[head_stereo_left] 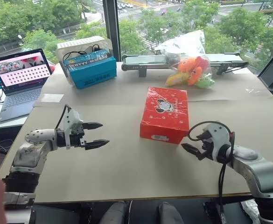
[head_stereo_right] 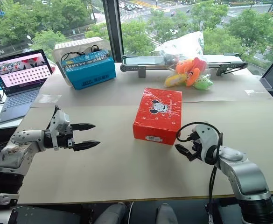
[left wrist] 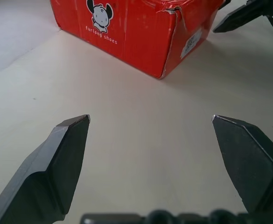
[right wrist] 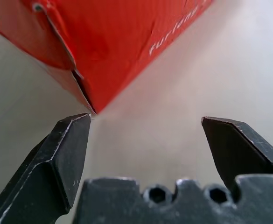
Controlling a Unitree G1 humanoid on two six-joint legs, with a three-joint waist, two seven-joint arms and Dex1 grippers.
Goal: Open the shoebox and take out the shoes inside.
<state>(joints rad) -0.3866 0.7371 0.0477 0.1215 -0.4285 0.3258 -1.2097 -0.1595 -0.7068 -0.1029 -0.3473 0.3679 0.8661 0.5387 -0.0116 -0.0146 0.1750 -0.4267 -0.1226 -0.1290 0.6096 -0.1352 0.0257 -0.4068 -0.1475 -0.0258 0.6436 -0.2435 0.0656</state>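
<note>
The shoebox (head_stereo_left: 164,114) lies flat on the desk (head_stereo_left: 127,163), roughly midway between the left and right edges and a little nearer the far edge than the near one, with its printed lid down and shut, so the shoes cannot be seen and nothing has been taken out yet. Its short end with the white label faces the near edge.

The two arms flank it, probably so that one can steady the box while the other lifts the lid. The left gripper (head_stereo_left: 95,135) hovers well apart from the box, towards the desk's left edge, its jaws spread wide and empty, pointed across at the box's long left side. The right gripper (head_stereo_left: 192,150) sits just beside the box's near right corner, jaws also fully spread and holding nothing; in the right wrist view that corner with its lid seam looms just ahead of one finger (right wrist: 61,154), though contact cannot be told. That placement suggests it is lining up on the lid's edge.

Along the far edge stand a blue box (head_stereo_left: 92,69) with cables and a bag of plush toys (head_stereo_left: 192,70), clear of the work; a laptop (head_stereo_left: 22,81) sits off the left edge.
</note>
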